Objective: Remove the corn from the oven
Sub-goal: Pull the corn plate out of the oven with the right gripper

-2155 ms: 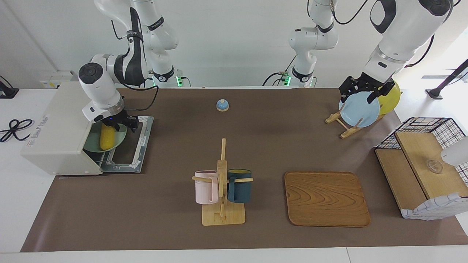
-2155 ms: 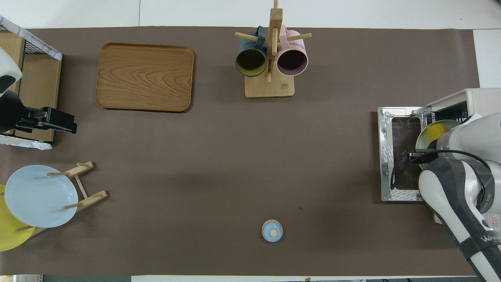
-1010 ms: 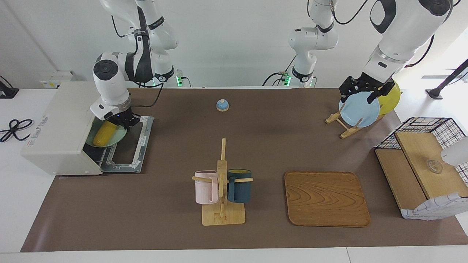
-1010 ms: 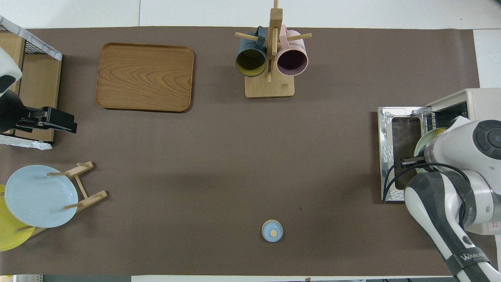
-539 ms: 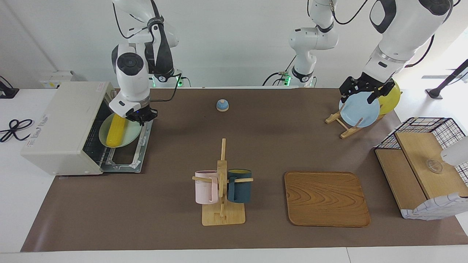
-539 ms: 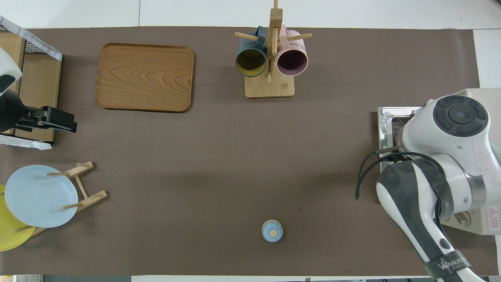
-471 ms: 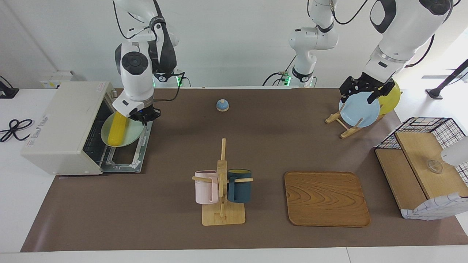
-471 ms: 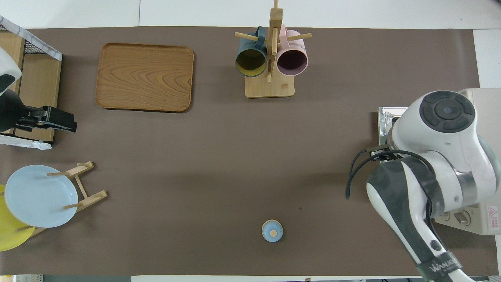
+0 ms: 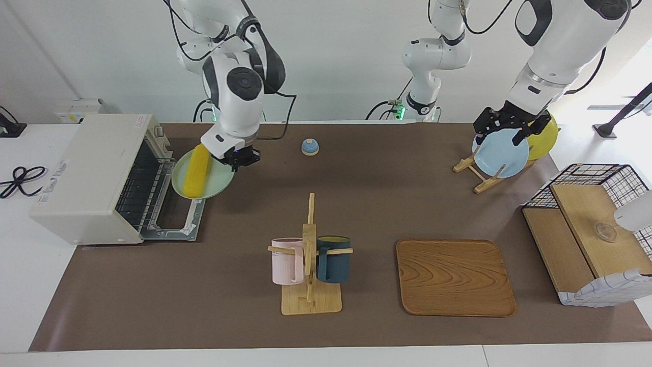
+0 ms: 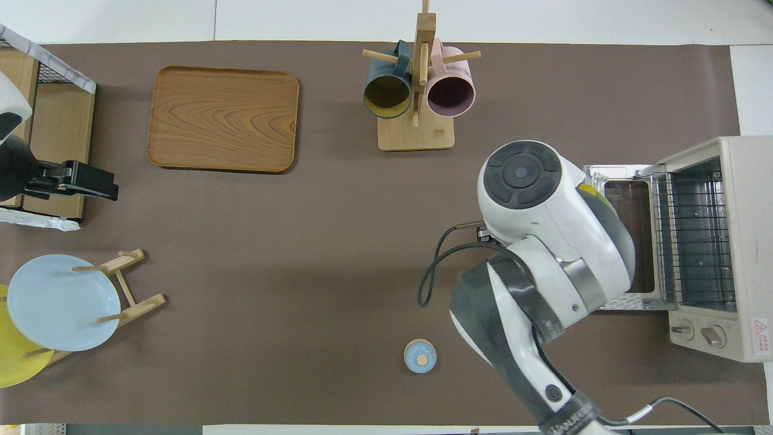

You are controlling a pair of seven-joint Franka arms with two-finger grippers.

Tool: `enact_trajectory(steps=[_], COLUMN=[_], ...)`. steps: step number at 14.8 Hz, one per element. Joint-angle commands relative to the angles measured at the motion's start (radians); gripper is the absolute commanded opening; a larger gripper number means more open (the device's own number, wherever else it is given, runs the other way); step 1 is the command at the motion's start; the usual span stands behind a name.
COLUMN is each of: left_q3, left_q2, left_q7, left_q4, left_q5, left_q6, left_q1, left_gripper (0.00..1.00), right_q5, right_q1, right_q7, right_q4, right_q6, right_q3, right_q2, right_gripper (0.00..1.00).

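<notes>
The corn point(image 9: 196, 163) is already clear of the oven point(image 9: 94, 176), lying on a green plate point(image 9: 216, 184) that the right claw point(image 9: 239, 159) pinches by its rim above the open door, still unplaced, while the left claw point(image 9: 500, 128) waits wide beside the plate rack point(image 9: 476, 175).

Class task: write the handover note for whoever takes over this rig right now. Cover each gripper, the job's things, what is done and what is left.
Right gripper: shut on the rim of the pale green plate, held in the air over the oven's open door.
Left gripper: open, waiting beside the light blue plate in the rack.
Corn: lying on the green plate, out of the oven.
Done: corn is out; the wire rack is bare.
Left: set the plate with corn down on the table and let go.
</notes>
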State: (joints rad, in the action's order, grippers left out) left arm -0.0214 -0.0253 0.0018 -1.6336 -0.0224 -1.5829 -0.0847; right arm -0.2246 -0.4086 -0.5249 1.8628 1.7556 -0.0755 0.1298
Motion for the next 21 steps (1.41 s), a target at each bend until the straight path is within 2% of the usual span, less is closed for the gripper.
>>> enact_trajectory(steps=[1,3,4,6,9,12,14,16,17,19,20,21], left_q3=[-0.005,-0.005,-0.005,-0.005,-0.005,-0.005,-0.005,-0.005,-0.005,-0.005,-0.005,-0.005], left_q2=[-0.035,-0.039,-0.039,-0.039,-0.039,-0.039,-0.039,-0.041,-0.039,-0.039,-0.041,-0.039], left_q7=[0.007,0.010,0.012,0.017,0.020,0.035,0.037,0.037,0.037,0.037,0.037,0.037], left_q4=[-0.060,-0.066,-0.068,-0.074,-0.077,-0.077,-0.077,-0.078,-0.078,-0.078,-0.078,-0.078], left_q5=[0.006,0.006,0.006,0.006,0.006,0.006,0.006,0.006,0.006,0.006,0.006,0.006], left_q6=[-0.042,-0.043,-0.048,-0.052,-0.055,-0.057,-0.062,-0.063,-0.063,-0.063,-0.063,-0.065], left_q1=[0.011,0.011,0.017,0.029,0.030,0.046,0.046,0.048,0.048,0.048,0.048,0.046], left_gripper=[1.00,1.00,1.00,1.00,1.00,1.00,1.00,1.00,1.00,1.00,1.00,1.00], right_q5=[0.001,-0.001,-0.004,-0.001,0.057,0.073,0.077,0.143,0.151,0.149,0.148,0.148], right_q1=[-0.096,-0.166,-0.191,-0.226,-0.256,-0.269,-0.262,-0.260,-0.260,-0.260,-0.257,-0.253], right_q7=[-0.143,-0.292,-0.328,-0.355,-0.401,-0.437,-0.460,-0.472,-0.471,-0.461,-0.460,-0.454], right_q4=[-0.176,-0.324,-0.350,-0.353,-0.326,-0.183,-0.142,-0.119,-0.120,-0.131,-0.152,-0.174], right_q6=[-0.053,-0.068,-0.059,-0.007,0.092,0.235,0.280,0.341,0.346,0.352,0.349,0.343], right_q3=[0.003,0.003,0.003,0.002,-0.015,-0.026,-0.033,-0.033,-0.033,-0.033,-0.033,-0.033], right_q2=[0.161,0.304,0.342,0.366,0.367,0.340,0.329,0.327,0.327,0.329,0.330,0.330], right_gripper=[0.00,0.00,0.00,0.00,0.00,0.00,0.00,0.00,0.07,0.34,0.42,0.55])
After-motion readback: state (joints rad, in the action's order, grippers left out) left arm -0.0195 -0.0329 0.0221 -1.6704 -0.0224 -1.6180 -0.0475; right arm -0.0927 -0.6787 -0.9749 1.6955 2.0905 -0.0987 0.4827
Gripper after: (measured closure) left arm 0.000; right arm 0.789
